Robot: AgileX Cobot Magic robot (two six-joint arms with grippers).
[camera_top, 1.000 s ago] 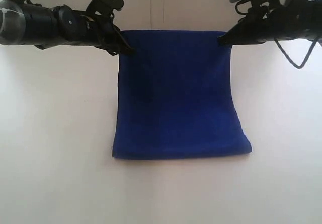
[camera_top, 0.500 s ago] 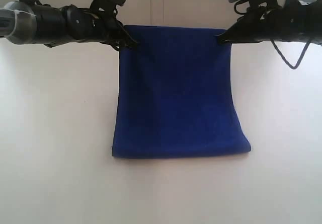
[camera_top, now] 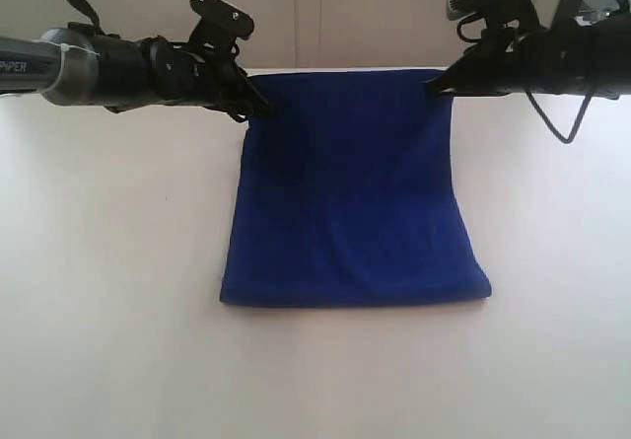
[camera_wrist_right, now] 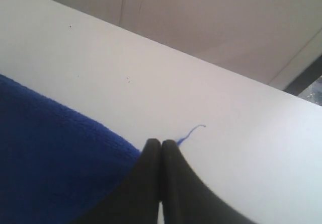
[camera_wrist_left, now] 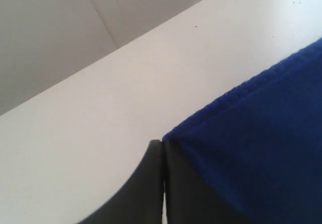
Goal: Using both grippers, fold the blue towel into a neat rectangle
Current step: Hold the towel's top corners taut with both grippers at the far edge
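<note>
towel (camera_top: pixel 350 192) near edge flat on the table (camera_top: pixel 108 340), rest sloping up and away, left gripper (camera_top: pixel 258 107) pinched tight on the far left corner, right gripper (camera_top: pixel 434 88) clamped on the far right one, left arm (camera_top: pixel 108 67) and right arm (camera_top: pixel 562 59) stretched in level from the sides

two black jointed arms (camera_top: pixel 108 64) stretched in from the sides, left pincer (camera_top: pixel 262 108), right pincer (camera_top: pixel 432 88), both pinched tight on royal-blue soft towel (camera_top: pixel 355 202) corners

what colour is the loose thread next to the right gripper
Blue, like the royal-blue cloth towel; thin thread, clearest in the right wrist view.
</note>
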